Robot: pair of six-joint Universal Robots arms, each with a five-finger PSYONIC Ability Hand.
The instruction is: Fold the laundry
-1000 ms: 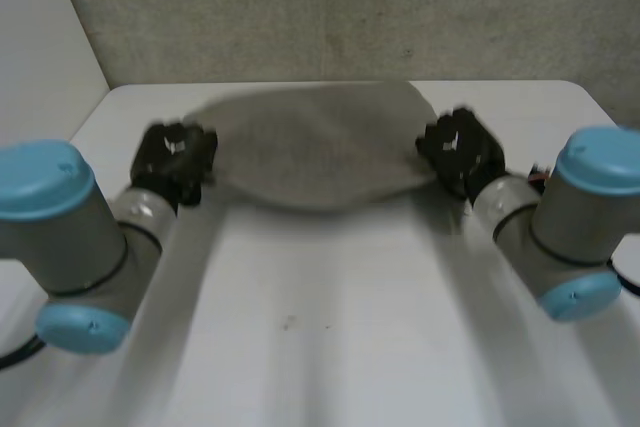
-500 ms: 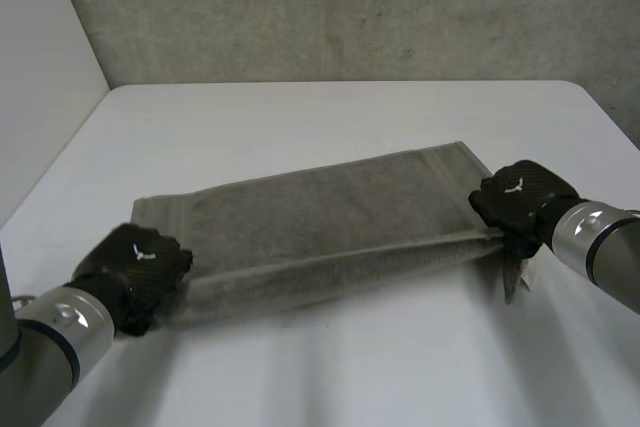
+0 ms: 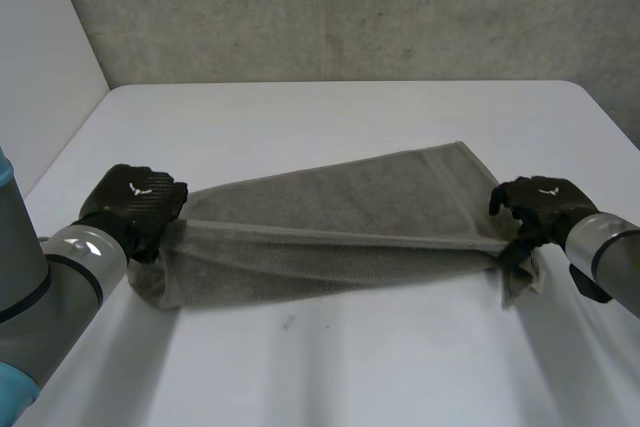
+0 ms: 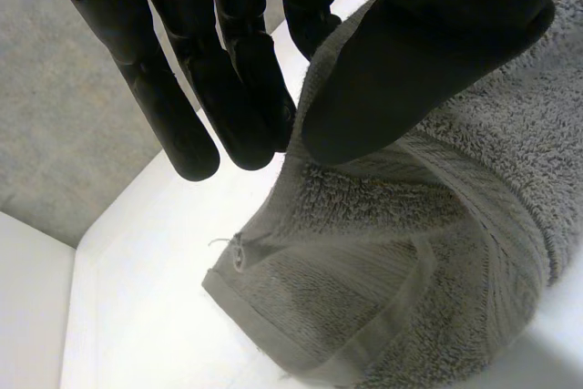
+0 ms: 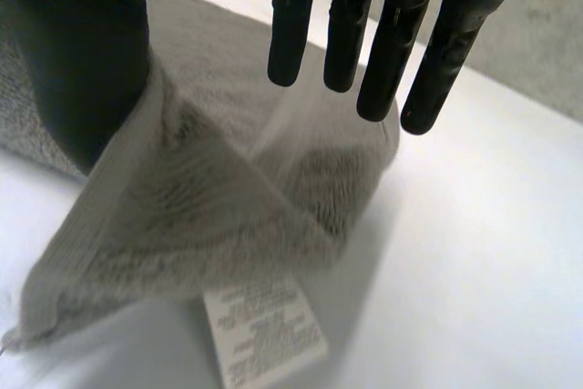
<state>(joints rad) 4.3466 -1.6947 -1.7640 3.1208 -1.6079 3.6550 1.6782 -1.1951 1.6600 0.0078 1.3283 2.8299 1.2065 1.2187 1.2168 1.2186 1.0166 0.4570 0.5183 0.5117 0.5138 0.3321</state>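
There is one grey towel (image 3: 340, 207) on the white tabletop (image 3: 330, 367). It lies across the middle, and its long axis runs from the left edge of the tabletop toward the right edge. The right end sits a little nearer to the far edge than the left end, so the towel is slightly slanted. It is doubled along its length. The far part lies flat, and the near fold is raised and stretched in a straight line between the two hands.

The left hand (image 3: 135, 205) is at the left end of the towel, close to the left edge of the tabletop. In the left wrist view this hand (image 4: 428, 43) pinches the towel (image 4: 437, 252) between its thumb and its nearly straight fingers (image 4: 228, 70); below the pinch the cloth hangs in folds, and one hemmed corner rests on the tabletop.

The right hand (image 3: 535, 205) is at the right end, near the right edge of the tabletop. In the right wrist view the towel (image 5: 228, 198) rises up to this hand (image 5: 82, 43), but I cannot tell if the hand grips it. One white label (image 5: 264, 334) hangs from this end.
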